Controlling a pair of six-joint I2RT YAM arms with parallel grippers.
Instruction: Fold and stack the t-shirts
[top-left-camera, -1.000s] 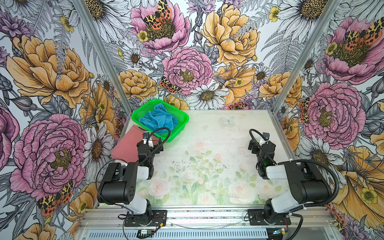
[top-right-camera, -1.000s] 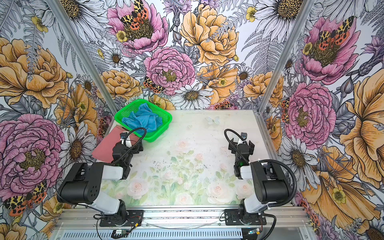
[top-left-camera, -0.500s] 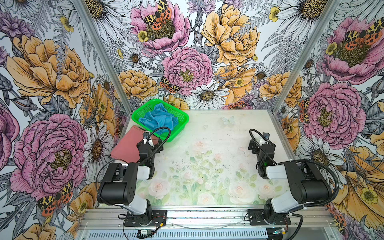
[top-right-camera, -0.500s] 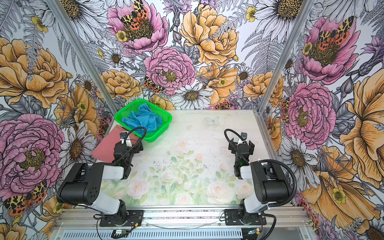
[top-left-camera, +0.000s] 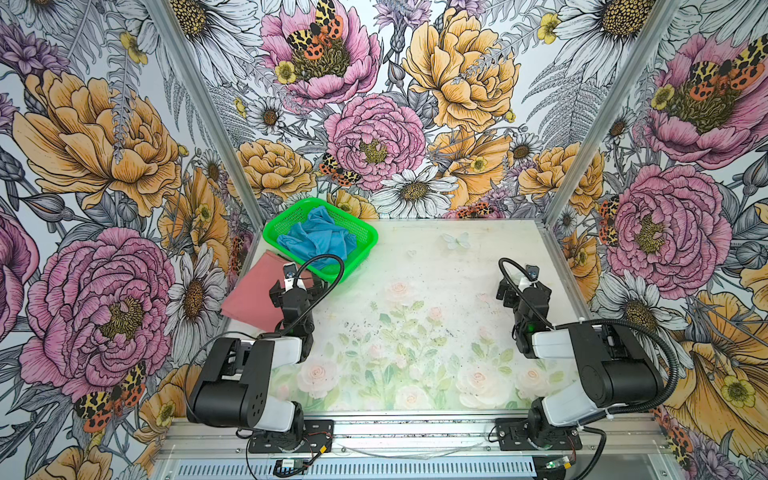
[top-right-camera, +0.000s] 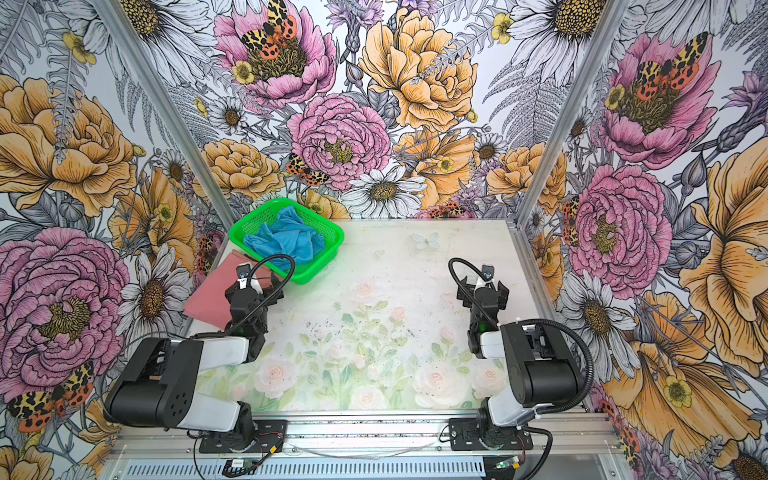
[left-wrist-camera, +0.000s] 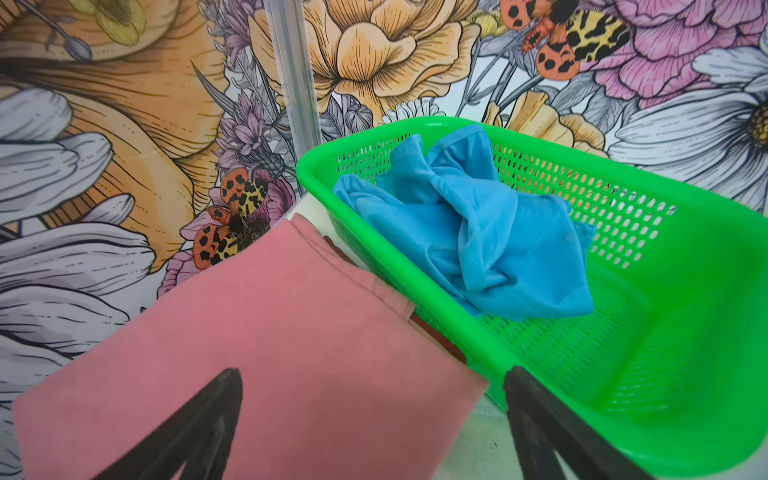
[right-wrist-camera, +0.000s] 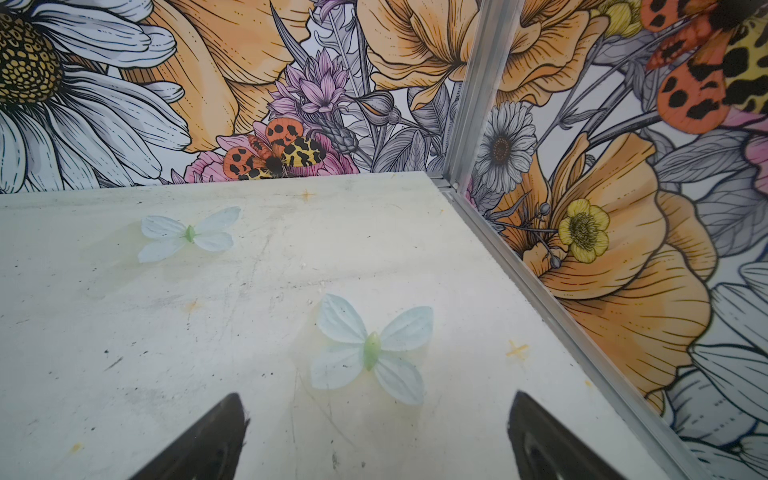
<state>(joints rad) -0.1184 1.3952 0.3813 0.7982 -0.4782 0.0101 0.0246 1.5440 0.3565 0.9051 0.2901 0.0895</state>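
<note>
Clock reference: 12 o'clock is the far edge of the counter (top-left-camera: 436, 299), 6 o'clock the rail with the arm bases.
Change: the left arm has moved a little over the last second. The right arm, both shirts and the basket (top-left-camera: 371, 245) sit exactly as they did.
Meaning for the task: I read it as a pause between shirts, one done and one still to fetch.
Red-pink t-shirt (top-left-camera: 253, 295): lies at 9 o'clock as a flat, tidy rectangle, so it looks already folded. One edge runs along the basket's near wall; whether it tucks under it I cannot tell.
Blue t-shirt (top-left-camera: 320, 241): crumpled in a heap inside the green basket at 10 to 11 o'clock. It is not yet folded or stacked.
Left arm (top-left-camera: 249, 374): folded back low over its base, forearm pointing toward 11 o'clock.
Left hand (top-left-camera: 296, 286): spread wide and holding nothing. It hangs over the red-pink shirt's near corner, just short of the basket. From the wrist view one finger (left-wrist-camera: 199, 428) shows over red cloth and the other before the green wall.
Right arm (top-left-camera: 602, 365): tucked in the same way at 3 to 4 o'clock.
Right hand (top-left-camera: 524, 289): spread wide and empty above bare counter, well apart from both shirts. Only a pale butterfly print (right-wrist-camera: 370, 349) lies ahead of it.
Next, as I judge it: the left hand reaches into the basket for the blue shirt.
Risk: dragging the basket, or rumpling the folded shirt beside it.
</note>
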